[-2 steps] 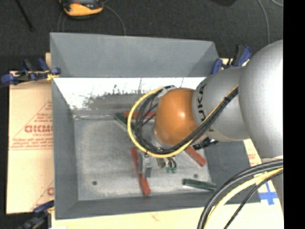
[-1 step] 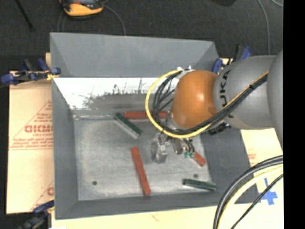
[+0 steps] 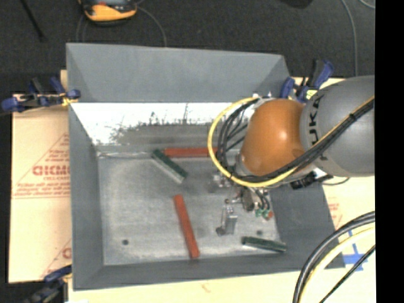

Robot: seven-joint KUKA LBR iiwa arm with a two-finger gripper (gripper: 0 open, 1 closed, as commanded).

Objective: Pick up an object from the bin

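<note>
As you read across the grey bin [image 3: 85,188] from the left, you meet first a short dark green bar [image 3: 169,165] lying slantwise near the back, then a long, thin red stick [image 3: 185,226] running diagonally toward the front wall. Near its right the gripper [image 3: 223,226] hangs over the floor; you cannot tell whether it is open or closed. Just beyond lies a slim dark green stick [image 3: 263,245], flat by the front wall.

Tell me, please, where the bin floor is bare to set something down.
The widest bare floor is on the left, between the bin's left wall and the long red stick, in front of the green stick. The right is crowded: the gripper hangs there, with another green stick close beside it.
</note>
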